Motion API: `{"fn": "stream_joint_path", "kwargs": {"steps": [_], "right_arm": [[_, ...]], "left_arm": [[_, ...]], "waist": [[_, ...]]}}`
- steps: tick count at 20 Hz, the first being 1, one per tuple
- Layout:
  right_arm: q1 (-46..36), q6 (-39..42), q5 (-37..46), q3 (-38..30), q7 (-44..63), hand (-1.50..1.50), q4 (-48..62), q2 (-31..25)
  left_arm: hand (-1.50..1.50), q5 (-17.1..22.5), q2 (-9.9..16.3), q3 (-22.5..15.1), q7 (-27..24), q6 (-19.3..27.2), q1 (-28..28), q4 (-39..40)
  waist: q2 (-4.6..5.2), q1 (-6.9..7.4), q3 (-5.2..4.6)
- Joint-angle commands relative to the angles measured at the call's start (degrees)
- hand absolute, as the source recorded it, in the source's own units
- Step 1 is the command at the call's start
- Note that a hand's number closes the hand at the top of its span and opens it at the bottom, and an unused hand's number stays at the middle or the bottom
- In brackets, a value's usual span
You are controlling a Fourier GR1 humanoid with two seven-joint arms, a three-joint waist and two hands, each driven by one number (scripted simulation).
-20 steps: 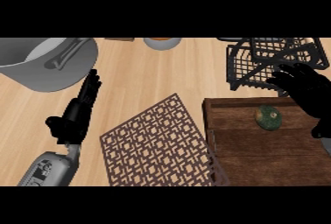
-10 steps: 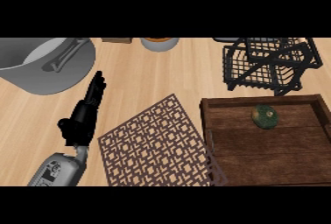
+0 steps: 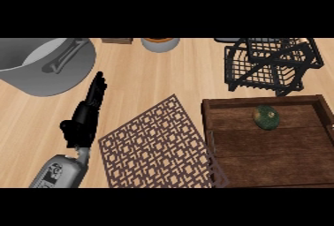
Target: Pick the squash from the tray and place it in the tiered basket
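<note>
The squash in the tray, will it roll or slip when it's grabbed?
Probably a bit. The squash is a rounded oval lying loose on the flat wooden tray, so a nudge could roll it. Its skin looks smooth, perhaps slippery. It appears solid, unlikely to deform.

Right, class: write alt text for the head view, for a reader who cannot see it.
A green squash lies in a wooden tray at the right, with a black wire basket beyond it. The left hand rests open on the counter, beside a patterned mat and below a grey pot. The right hand is out of view.
</note>
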Motion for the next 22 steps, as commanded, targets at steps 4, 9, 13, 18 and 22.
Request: {"fn": "stream_joint_path", "kwargs": {"steps": [4,9,13,18,22], "right_arm": [[4.3,9.0,16.5,-2.6,-11.1,-1.50,-8.8,4.3],[8.7,7.3,24.0,-1.6,-17.4,-1.50,-14.9,4.9],[10.0,4.9,30.0,1.5,-20.8,-1.50,-15.9,2.6],[15.0,-2.6,40.3,6.6,-26.8,-1.50,-17.5,0.0],[14.7,-8.5,45.1,10.0,-34.5,-1.50,-13.0,-4.8]], "left_arm": [[0.00,-1.4,0.5,-1.6,1.8,0.2,1.9,-3.2],[0.00,-1.9,-1.0,-0.7,0.6,1.3,1.0,-1.3],[0.00,-2.4,-1.8,-1.0,1.4,1.0,-1.1,-0.1],[0.00,-2.3,-0.9,-0.8,2.8,0.7,0.7,-2.6],[0.00,-2.8,-1.1,-1.1,1.4,0.2,1.9,-2.3]], "waist": [[0.12,0.85,-0.02],[0.14,-0.34,-0.11],[0.29,-0.16,-0.20],[0.08,0.31,-0.19],[0.08,0.71,-0.33]]}}
